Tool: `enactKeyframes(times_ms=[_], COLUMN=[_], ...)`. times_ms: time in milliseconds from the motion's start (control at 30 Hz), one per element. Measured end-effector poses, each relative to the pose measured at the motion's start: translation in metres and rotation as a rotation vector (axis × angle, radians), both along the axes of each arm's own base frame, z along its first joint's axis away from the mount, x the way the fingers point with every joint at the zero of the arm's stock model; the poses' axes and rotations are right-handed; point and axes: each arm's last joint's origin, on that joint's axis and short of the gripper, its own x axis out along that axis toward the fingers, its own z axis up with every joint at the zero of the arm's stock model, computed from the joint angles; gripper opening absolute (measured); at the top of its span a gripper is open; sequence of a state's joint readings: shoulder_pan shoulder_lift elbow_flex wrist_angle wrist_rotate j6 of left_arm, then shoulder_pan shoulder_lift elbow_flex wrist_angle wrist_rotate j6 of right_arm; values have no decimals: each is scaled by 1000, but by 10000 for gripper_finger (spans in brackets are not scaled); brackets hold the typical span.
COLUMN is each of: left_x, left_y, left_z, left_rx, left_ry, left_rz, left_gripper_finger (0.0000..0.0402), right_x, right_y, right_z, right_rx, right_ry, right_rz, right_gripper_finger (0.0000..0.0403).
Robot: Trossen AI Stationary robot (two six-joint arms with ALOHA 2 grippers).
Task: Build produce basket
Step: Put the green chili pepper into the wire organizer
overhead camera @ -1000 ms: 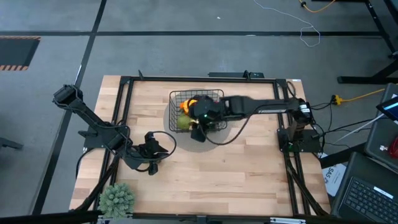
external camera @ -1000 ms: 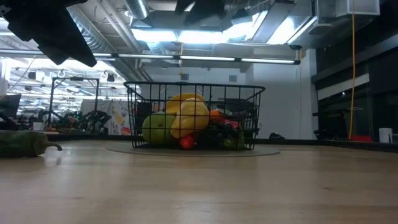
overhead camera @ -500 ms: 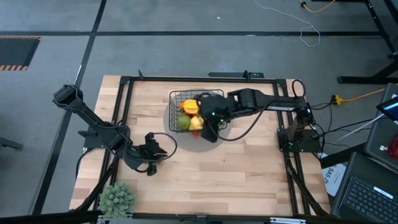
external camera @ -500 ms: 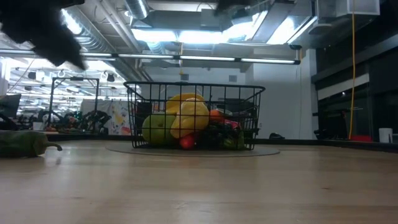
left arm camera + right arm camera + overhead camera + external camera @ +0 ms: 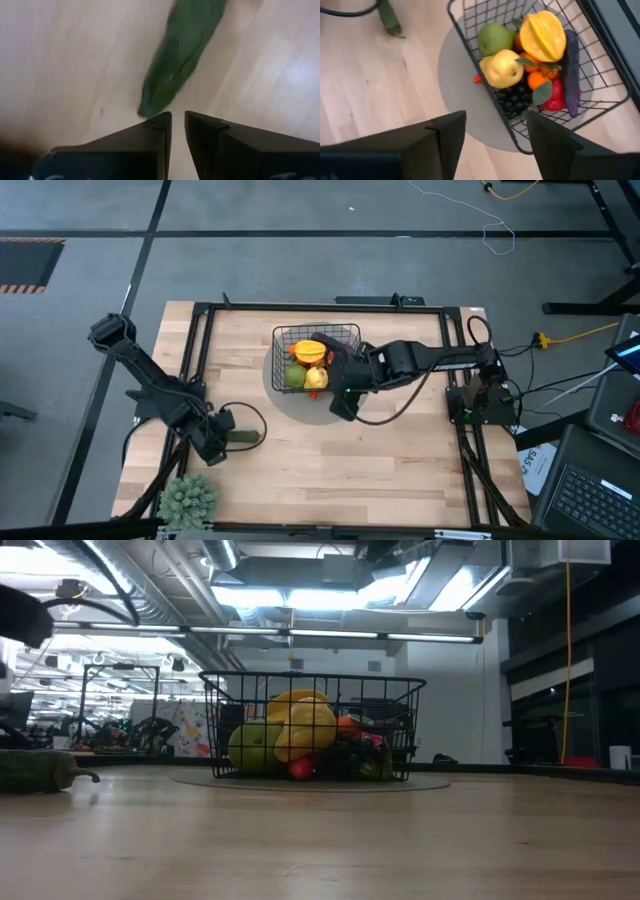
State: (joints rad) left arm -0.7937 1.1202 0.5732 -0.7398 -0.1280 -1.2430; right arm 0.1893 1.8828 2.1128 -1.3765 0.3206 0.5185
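Cucumber (image 5: 182,55) is the one produce piece not in the basket (image 5: 315,362): it lies flat on the counter (image 5: 400,460), left-near area, well apart from the basket. Left hand (image 5: 178,120) is right at it, fingers nearly together with only a slim gap, holding nothing; the cucumber's closest tip sits just beside the fingertips, slightly off the gap's centreline, and its long axis runs away from the hand at a slant. In the high view the cucumber (image 5: 243,438) shows just right of the left hand (image 5: 215,448), long axis roughly left-right. My read: left arm is clearly the nearer one, and it needs to spread wider and come across the body, not the tip. Right hand (image 5: 495,132) hangs just near-right of the basket, fingers about half open, empty. Basket holds green apple (image 5: 495,36), yellow pear-like piece (image 5: 502,67), starfruit (image 5: 542,35), tangerines (image 5: 538,79), grapes (image 5: 514,97), eggplant (image 5: 571,70), red pepper (image 5: 555,97). No brands, labels or readable writing on the produce.
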Motion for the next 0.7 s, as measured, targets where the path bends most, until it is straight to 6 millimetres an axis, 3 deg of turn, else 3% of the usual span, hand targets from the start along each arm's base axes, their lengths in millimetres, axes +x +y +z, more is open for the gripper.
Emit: enactKeyframes(times_ms=[133, 300, 433, 600, 700], left_x=[-1, 13, 53, 120, 133], left_y=[0, 4, 6, 12, 18], left_z=[-1, -8, -16, -3, 7], left_rx=[6, 134, 162, 122, 16], left_ry=[12, -73, -259, -735, -861], left_rz=[21, 34, 16, -69, -207], left_gripper_finger=[41, 41, 41, 41, 41], right_x=[-1, -2, -1, 1, 1], right_y=[7, 12, 14, 14, 14], right_z=[0, 0, 1, 2, 2], right_rx=[0, 0, 3, 2, -4], right_ry=[-2, -5, -22, -36, -33], right_rz=[21, 35, 41, 46, 59], right_gripper_finger=[200, 200, 200, 200, 200])
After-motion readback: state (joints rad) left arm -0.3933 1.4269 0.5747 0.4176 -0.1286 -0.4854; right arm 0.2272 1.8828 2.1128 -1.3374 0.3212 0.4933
